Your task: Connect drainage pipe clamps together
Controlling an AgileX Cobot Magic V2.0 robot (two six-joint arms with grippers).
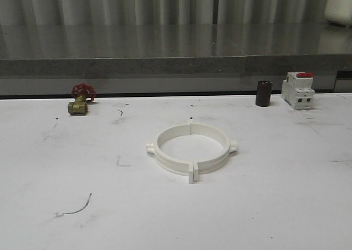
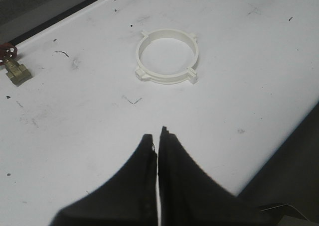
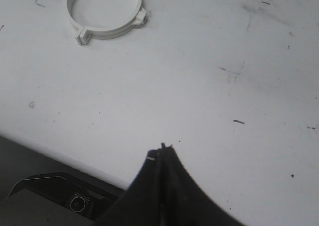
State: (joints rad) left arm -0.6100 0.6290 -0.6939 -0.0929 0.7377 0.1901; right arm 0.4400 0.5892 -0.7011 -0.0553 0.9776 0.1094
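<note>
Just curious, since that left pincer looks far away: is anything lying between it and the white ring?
No, just bare table between the left pincer and the white ring, seen from the left wrist.

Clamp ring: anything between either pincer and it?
Nothing visible. Bare table lies between the left pincer and the clamp ring, and between the right pincer and it. The valve, dark cylinder and breaker sit along the far edge.

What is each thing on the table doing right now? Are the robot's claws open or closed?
Clamp halves: joined into one ring, lying flat on the table.
Brass valve: lying on the table, far left.
Dark cylinder: standing upright.
Circuit breaker: standing upright beside the cylinder.
Left gripper: shut, holding nothing.
Right gripper: shut, holding nothing.
</note>
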